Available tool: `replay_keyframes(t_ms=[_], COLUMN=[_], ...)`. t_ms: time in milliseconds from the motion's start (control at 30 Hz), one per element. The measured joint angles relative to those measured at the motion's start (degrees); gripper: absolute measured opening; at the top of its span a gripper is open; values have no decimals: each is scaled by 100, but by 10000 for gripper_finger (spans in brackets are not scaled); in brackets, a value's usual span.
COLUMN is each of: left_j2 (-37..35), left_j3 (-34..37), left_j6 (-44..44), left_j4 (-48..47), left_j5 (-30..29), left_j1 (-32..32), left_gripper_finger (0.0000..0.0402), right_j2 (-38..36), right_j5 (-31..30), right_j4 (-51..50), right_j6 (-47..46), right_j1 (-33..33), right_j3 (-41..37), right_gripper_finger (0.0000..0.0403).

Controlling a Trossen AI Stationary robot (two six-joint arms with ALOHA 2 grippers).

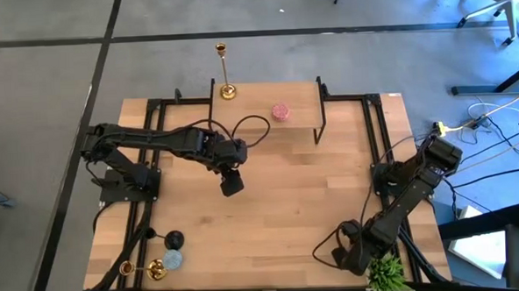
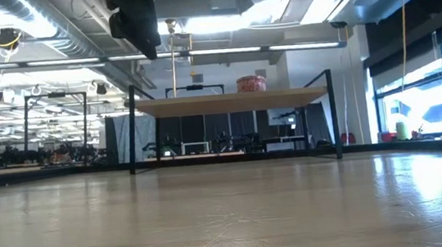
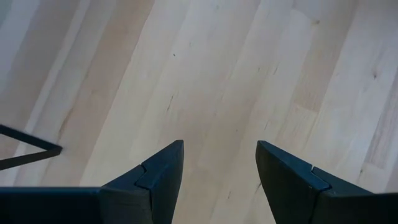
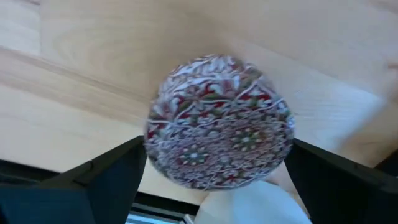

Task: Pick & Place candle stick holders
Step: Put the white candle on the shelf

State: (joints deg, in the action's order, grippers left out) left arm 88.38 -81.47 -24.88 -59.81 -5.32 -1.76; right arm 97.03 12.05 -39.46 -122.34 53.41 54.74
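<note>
One slim gold candle stick holder [image 1: 225, 72] stood upright at the raised shelf's far left corner, while a second gold holder [image 1: 144, 270] lay on its side near the tabletop's near left corner.

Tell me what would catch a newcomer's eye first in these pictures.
Probably the gold candlestick standing upright on the raised wooden shelf at the table's far edge, near a small pink patterned tin. Next, the left gripper, open and empty above bare tabletop. A second candlestick lies at the near left corner.
</note>
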Motion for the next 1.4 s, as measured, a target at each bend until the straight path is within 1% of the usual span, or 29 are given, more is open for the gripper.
replay_keyframes(t_ms=[200,400,500,633,800,1167,1400], left_j2=[0,0,2,0,0,0,1], left_j3=[0,0,0,0,0,0,0], left_j6=[30,61,61,61,63,66,72], left_j4=[9,9,9,5,-13,-17,-17], left_j5=[-77,-82,-83,-83,-83,-81,-81], left_j1=[0,0,0,0,0,0,0], left_gripper_finger=[198,198,198,198,198,198,198], right_j2=[1,2,48,193,344,363,367], right_j5=[-7,-276,-275,-39,39,61,22], right_j4=[-252,-278,-254,63,417,412,358], right_j6=[-173,-127,-125,-108,-114,-112,1], right_j1=[-17,-17,-24,-24,-28,-101,-101], right_j3=[0,0,-40,-114,-120,-116,-118], right_gripper_finger=[375,375,375,375,374,338,331])
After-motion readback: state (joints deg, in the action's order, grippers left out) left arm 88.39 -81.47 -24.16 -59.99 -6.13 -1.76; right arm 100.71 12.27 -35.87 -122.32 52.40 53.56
